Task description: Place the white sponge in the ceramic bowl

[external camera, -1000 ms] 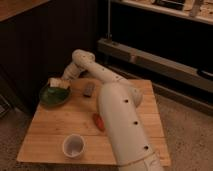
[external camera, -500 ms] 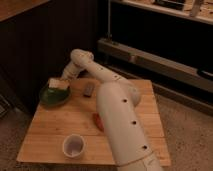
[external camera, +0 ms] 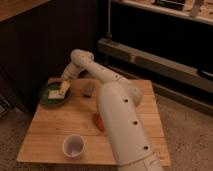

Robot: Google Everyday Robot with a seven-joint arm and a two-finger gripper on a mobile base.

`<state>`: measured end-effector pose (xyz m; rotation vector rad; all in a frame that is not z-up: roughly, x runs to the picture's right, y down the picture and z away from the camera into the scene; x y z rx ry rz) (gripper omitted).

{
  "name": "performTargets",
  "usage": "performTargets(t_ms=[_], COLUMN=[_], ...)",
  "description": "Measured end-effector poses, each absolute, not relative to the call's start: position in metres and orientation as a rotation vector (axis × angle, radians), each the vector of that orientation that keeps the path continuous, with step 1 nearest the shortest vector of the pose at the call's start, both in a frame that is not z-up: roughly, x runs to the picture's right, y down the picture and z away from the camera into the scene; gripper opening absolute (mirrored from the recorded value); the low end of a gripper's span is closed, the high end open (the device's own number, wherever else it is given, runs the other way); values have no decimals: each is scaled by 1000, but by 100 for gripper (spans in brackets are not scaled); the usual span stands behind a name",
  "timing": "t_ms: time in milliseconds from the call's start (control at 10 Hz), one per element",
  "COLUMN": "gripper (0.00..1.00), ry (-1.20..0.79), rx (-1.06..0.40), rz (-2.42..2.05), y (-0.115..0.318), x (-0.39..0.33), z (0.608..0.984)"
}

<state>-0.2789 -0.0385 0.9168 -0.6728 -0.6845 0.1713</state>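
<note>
Sponge in bowl, pincer above

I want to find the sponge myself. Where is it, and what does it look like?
Start at the wooden table and go to its far left corner, where the green bowl sits. The sponge is the small pale block over the bowl, right at the claw. The white cup is round; the sponge is flat and square-edged.
</note>
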Motion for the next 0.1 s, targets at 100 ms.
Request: performTargets(t_ms=[100], gripper=[94], ry=[-686], rx=[-675], rz=[169], y=[-37], x=[-278], z=[917])
